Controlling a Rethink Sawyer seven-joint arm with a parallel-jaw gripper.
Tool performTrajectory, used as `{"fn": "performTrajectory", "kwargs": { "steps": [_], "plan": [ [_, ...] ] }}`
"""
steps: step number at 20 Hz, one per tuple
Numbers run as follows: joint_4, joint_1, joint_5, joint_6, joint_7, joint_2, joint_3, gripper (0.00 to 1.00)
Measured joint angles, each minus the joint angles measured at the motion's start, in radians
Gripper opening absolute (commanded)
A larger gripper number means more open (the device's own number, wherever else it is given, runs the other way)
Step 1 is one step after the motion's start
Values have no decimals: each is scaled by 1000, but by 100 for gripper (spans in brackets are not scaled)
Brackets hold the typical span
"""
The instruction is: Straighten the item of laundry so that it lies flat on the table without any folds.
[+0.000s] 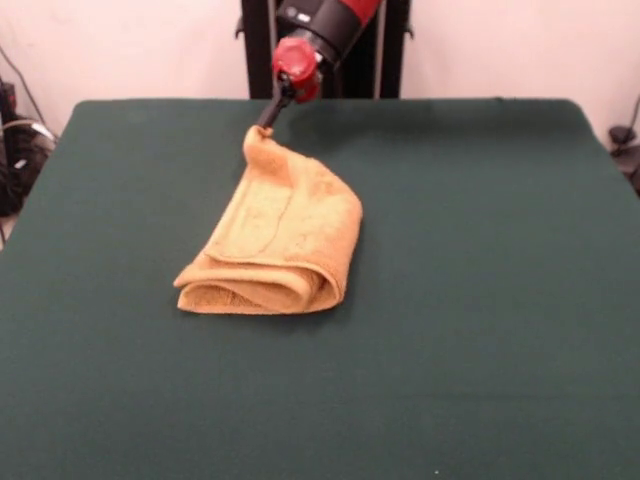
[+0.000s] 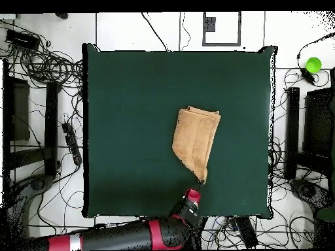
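On the table (image 1: 500, 300), near its middle, you have the towel (image 1: 285, 235) folded over on itself, several layers thick. From the front view the thick rolled fold sits at the near end, bulging, with layered edges showing at the lower left. One corner is drawn up to a point at the far end, and that point sits right at the gripper (image 1: 266, 122).

You see the gripper pinching that towel corner: its dark tip meets the cloth and the corner is lifted off the green top. How the fingers stand can't be made out beyond that, they're too small and dark. A red knob on the wrist sits just above the tip, with the red and black arm (image 1: 335, 20) going up out of frame.

Overhead, the towel (image 2: 195, 140) shows as a tapered shape, wide at the end away from the robot and narrowing to a point toward the gripper (image 2: 202, 181). The arm (image 2: 131, 235) runs along the table's (image 2: 118, 98) bottom edge from the left. Cables lie on the floor around the table, and a green ball (image 2: 314, 64) sits at the upper right.
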State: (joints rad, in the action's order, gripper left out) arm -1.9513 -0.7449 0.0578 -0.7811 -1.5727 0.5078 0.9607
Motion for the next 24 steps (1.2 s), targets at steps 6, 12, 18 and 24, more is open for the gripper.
{"fn": "performTrajectory", "kwargs": {
  "steps": [6, 12, 18, 24],
  "plan": [
    [-7, 92, -154, -70, 0, 7, 33, 0],
    [-40, 256, -186, -356, 0, 41, 77, 0],
    [-77, 400, -187, -652, 0, 51, 99, 0],
    [-119, 545, -271, -889, 0, -59, 125, 0]
  ]
}}
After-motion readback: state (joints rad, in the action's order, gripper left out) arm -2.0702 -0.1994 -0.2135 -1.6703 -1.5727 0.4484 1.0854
